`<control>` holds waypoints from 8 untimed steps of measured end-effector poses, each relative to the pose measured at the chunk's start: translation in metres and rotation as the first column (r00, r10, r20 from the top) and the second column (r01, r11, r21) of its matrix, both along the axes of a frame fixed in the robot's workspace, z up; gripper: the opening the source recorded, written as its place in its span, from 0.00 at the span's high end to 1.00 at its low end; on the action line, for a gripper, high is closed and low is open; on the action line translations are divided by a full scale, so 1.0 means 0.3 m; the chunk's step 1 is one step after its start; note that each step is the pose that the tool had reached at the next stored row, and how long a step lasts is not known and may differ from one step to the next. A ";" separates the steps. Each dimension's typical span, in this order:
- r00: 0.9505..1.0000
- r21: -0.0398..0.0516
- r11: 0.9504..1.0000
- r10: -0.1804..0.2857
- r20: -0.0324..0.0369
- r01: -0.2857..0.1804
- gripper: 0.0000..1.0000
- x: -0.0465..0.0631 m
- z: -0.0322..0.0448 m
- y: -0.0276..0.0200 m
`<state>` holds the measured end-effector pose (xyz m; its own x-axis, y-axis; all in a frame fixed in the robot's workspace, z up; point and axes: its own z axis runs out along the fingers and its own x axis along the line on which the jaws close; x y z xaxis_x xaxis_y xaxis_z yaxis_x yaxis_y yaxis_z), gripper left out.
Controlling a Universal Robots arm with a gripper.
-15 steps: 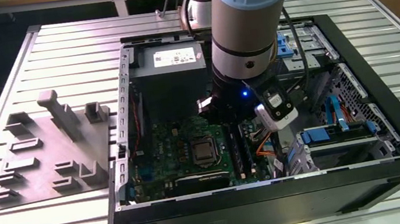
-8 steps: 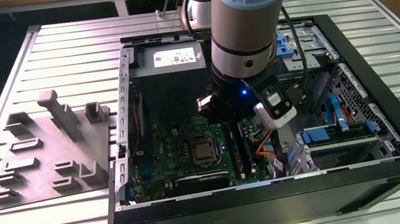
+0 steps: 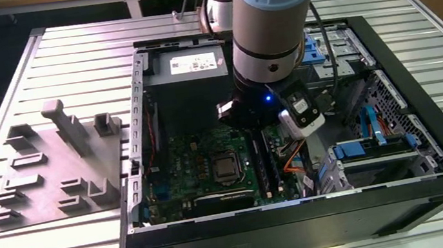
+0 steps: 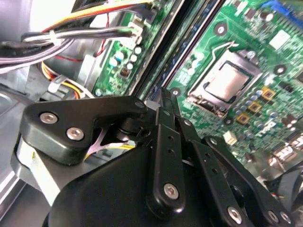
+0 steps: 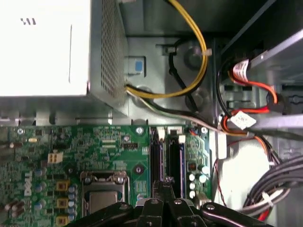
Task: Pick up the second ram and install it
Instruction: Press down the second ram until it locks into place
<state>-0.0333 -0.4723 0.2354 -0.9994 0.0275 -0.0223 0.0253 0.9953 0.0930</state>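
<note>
Green motherboard (image 5: 118, 156), two black slots (image 5: 168, 158), one pincer (image 5: 166, 182) above

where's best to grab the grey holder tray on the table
Probably its tall upright post, from straight above: the grey holder tray lies flat on the table, leaving little edge to get under, while that post stands slim and free on both sides.

Loose black, yellow & orange cables (image 5: 199, 61) crowd one side of long black memory slots (image 5: 166, 156); silver CPU socket (image 5: 102, 194) side lies low, open.
</note>
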 end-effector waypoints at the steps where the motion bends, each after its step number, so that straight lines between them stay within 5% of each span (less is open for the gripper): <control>1: 1.000 0.005 1.000 0.000 0.000 0.000 0.90 0.000 -0.001 0.004; 5: 1.000 0.022 1.000 0.000 0.000 0.000 0.90 0.000 -0.006 0.022; 8: 1.000 0.027 1.000 0.000 0.000 0.000 0.90 0.000 -0.007 0.030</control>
<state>-0.0332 -0.4632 0.2332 -0.9994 0.0280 -0.0216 0.0252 0.9925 0.1193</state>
